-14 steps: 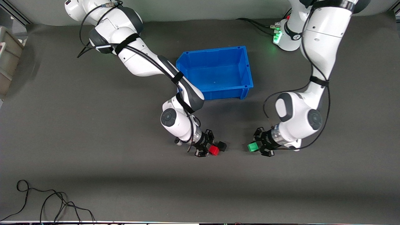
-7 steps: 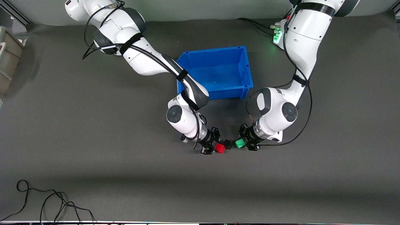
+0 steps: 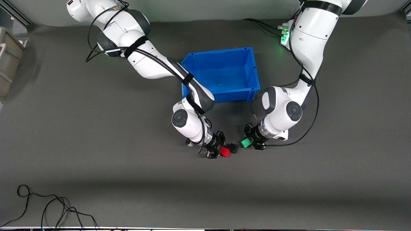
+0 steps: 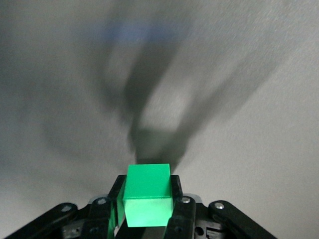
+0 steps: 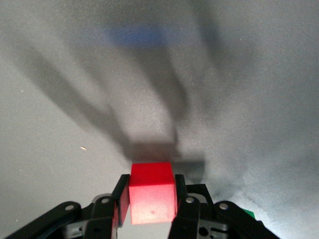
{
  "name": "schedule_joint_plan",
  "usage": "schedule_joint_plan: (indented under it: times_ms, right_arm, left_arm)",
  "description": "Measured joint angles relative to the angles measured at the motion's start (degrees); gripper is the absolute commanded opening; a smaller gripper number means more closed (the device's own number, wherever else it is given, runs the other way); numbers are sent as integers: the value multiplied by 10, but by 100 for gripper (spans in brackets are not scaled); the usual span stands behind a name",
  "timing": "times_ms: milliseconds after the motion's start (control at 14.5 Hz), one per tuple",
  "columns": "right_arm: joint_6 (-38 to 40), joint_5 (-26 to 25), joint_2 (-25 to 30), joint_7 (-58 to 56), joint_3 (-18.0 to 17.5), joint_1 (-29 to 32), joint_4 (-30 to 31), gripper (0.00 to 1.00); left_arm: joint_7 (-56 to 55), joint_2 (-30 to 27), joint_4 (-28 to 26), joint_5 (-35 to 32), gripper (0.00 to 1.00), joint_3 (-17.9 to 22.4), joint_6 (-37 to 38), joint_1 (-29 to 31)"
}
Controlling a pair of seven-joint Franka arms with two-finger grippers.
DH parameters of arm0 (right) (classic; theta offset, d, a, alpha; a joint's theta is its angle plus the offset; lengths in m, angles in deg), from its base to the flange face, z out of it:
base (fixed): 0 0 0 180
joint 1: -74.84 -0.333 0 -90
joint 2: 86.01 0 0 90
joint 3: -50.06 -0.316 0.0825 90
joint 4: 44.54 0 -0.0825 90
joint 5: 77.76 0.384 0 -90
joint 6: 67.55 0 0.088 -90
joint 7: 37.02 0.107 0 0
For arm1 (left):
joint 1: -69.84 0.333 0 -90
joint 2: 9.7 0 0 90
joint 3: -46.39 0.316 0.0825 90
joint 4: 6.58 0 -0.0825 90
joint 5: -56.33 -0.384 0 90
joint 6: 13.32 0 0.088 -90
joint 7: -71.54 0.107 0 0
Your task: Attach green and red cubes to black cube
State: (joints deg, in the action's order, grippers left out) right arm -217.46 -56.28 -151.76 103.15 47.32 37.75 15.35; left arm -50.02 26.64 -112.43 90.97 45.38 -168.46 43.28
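Right gripper [image 3: 221, 150] jaws clenched on red cube [image 3: 225, 152], which touches black cube [image 3: 233, 148] on the tabletop [image 3: 96, 144], nearer the front camera than the blue bin [image 3: 253, 73]. Left gripper [image 3: 249, 142] jaws clenched on green cube [image 3: 246, 142], just beside the black cube toward the left arm's end, small gap between.

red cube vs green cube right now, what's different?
Colour: the red cube is bright red, the green cube bright green. Holder: the red cube sits in the right end effector, the green cube in the left end effector. Contact: the red cube sits against the black cube; the green cube shows a small gap from it. Shared: same size, both clamped between fingers, both nearer the front camera than the blue bin.
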Motion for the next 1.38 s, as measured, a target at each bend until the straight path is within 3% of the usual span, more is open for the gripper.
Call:
schedule_joint_plan:
  times_ms: [69,138,277,691,830,899,1037,1383]
  right_arm:
    - [0,0,0,0,0,0,0,35]
    - [-2,0,0,0,0,0,-1,60]
    - [-6,0,-1,1,0,0,-1,100]
    - [-6,0,-4,-21,2,2,-4,100]
    - [32,0,1,-50,6,8,-12,100]
    - [62,0,9,-72,9,14,-13,100]
    - [104,0,30,-111,10,30,-9,100]
    - [149,0,127,-281,14,77,90,100]
  left_arm:
    - [-12,-1,-2,0,18,0,-7,-7]
    - [-23,-1,-2,0,18,0,-11,-13]
    - [-38,-1,-2,0,19,0,-22,-22]
    - [-53,-1,-3,0,21,2,-31,-32]
    - [-54,0,-3,0,28,2,-31,-33]
    - [-54,2,-4,0,41,2,-32,-33]
    - [-54,6,-6,-1,100,3,-34,-37]
    - [-53,11,-6,-19,100,14,-44,-47]
